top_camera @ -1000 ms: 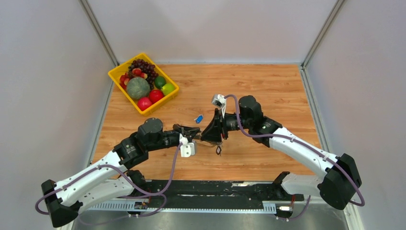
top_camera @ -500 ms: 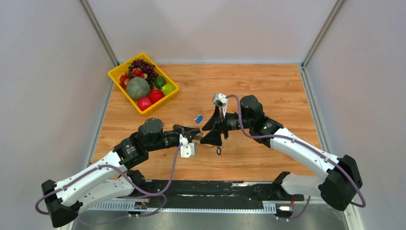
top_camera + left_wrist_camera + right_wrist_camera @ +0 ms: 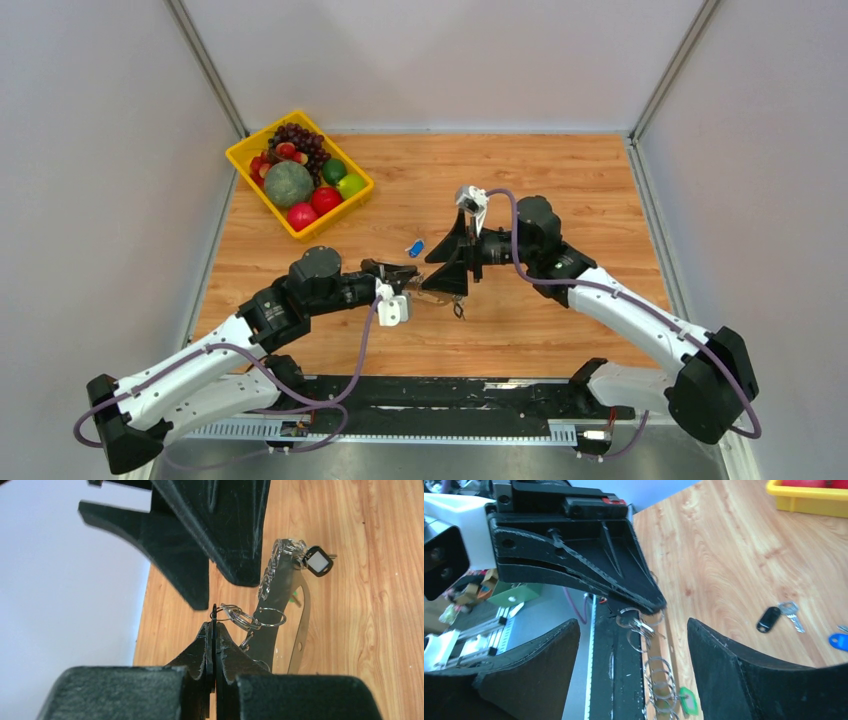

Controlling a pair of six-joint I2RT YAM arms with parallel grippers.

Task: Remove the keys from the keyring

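Reading the overhead view from the left, you meet first a yellow basket (image 3: 338, 210) of fruit (image 3: 289, 183) in the upper left of the desk (image 3: 560, 190). Below it, the left arm reaches in from the lower left corner towards the middle of the frame.

The left gripper (image 3: 412, 283) has its fingers pressed together, clamped on the end loop of the keyring (image 3: 250, 619). Its own wrist view shows the two fingers (image 3: 227, 652) meeting on that thin loop. From there a chain of small silver rings runs away to a black tag (image 3: 317, 561) near the upper right of that frame.

In the right wrist view you see the same rings (image 3: 636, 625) hanging from the left gripper's tip (image 3: 651, 602) in the centre. They trail down to a green tag (image 3: 686, 700) at the bottom edge.

Just above the two grippers in the overhead view, a blue tag (image 3: 415, 247) lies loose on the desk. The right wrist view places it (image 3: 839, 641) at the right edge, beside a separate black-headed key (image 3: 774, 617), both apart from the keyring.

Right of centre, the right gripper (image 3: 445, 262) faces the left one with its jaws spread wide, holding nothing. From its own camera, its fingers (image 3: 724, 665) stand on either side of the hanging rings without touching them.
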